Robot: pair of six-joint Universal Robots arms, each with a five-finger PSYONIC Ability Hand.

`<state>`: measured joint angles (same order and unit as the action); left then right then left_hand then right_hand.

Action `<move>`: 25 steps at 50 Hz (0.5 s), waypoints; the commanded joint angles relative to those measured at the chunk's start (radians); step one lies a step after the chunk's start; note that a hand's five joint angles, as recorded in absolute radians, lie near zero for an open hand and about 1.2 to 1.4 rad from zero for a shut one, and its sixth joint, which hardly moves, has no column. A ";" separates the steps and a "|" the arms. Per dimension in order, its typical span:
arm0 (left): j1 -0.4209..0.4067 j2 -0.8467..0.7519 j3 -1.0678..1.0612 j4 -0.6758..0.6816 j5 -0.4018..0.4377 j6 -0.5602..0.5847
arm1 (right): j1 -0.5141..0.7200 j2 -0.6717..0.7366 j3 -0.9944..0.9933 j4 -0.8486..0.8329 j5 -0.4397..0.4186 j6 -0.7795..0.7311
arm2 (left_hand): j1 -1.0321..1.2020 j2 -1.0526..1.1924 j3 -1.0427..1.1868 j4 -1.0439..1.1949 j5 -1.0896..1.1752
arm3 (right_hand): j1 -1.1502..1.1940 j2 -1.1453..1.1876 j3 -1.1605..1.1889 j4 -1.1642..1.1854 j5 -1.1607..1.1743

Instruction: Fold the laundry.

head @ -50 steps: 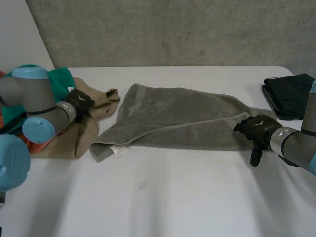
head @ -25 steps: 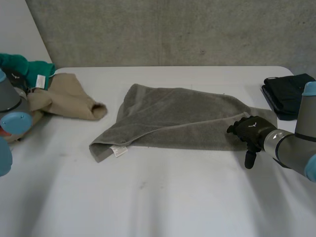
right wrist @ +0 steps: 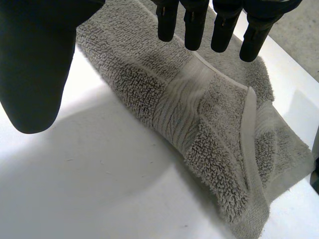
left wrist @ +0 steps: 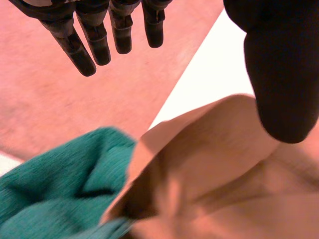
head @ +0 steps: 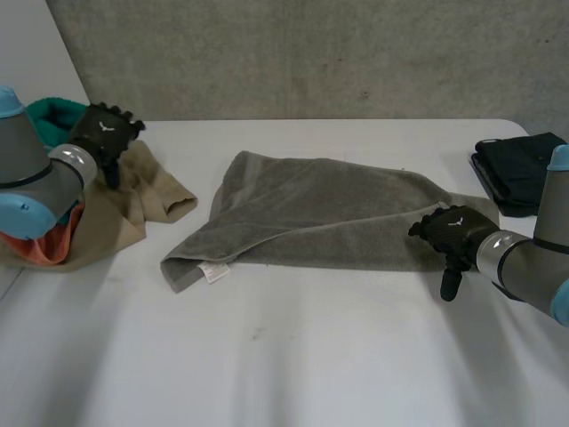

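A grey towel (head: 311,213) lies crumpled and partly doubled over in the middle of the table, with a white label at its near left corner. My right hand (head: 449,236) hovers over the towel's right end, open; in the right wrist view its straight fingers (right wrist: 194,25) and thumb (right wrist: 35,64) stand above the towel's striped corner (right wrist: 209,129) and hold nothing. My left hand (head: 105,133) is at the far left above a tan cloth (head: 133,200). Its fingers (left wrist: 94,40) are straight and spread, clear of the tan cloth (left wrist: 214,169).
A green cloth (head: 49,120) and an orange cloth (head: 53,245) lie heaped with the tan one at the table's left edge. Dark folded garments (head: 520,169) are stacked at the far right. The white table (head: 293,356) stretches bare in front of the towel.
My left hand has opened and let go of the tan cloth, which dropped back and spread at the left edge. My right hand has barely shifted at the towel's right end.
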<state>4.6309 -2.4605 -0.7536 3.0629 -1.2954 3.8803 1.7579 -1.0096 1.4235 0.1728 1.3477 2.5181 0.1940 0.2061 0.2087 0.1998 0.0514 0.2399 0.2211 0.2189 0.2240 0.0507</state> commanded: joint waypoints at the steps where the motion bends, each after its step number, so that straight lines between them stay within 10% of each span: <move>1: -0.007 -0.159 0.169 -0.073 0.039 0.017 | -0.003 0.006 0.000 -0.003 0.004 -0.005 | -0.019 -0.032 -0.034 -0.025 -0.051 | 0.008 0.027 0.029 0.024 0.023; 8: -0.003 -0.333 0.381 -0.229 -0.018 0.126 | -0.015 0.008 0.000 -0.006 0.005 -0.007 | -0.019 -0.032 -0.034 -0.025 -0.051 | 0.008 0.027 0.029 0.024 0.023; 12: 0.006 -0.400 0.509 -0.250 -0.066 0.194 | -0.021 0.008 0.000 -0.012 0.005 -0.007 | 1.199 1.187 1.185 1.193 1.167 | 0.008 0.027 0.029 0.024 0.023; 17: 0.045 -0.443 0.588 -0.144 -0.270 0.194 | -0.018 0.008 0.002 -0.012 0.005 -0.010 | 1.202 1.190 1.188 1.196 1.170 | 0.011 0.030 0.032 0.027 0.026; 25: 0.054 -0.474 0.637 -0.164 -0.314 0.315 | -0.009 -0.004 0.011 -0.012 0.005 -0.010 | 1.202 1.190 1.188 1.196 1.170 | 0.011 0.030 0.032 0.027 0.026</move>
<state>4.6843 -2.9411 -0.1291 2.9133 -1.5790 4.1388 1.7419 -1.0046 1.4276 0.1608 1.3530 2.5084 1.1612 1.1896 1.1794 1.1987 0.9559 0.2399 0.2211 0.2189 0.2240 0.0506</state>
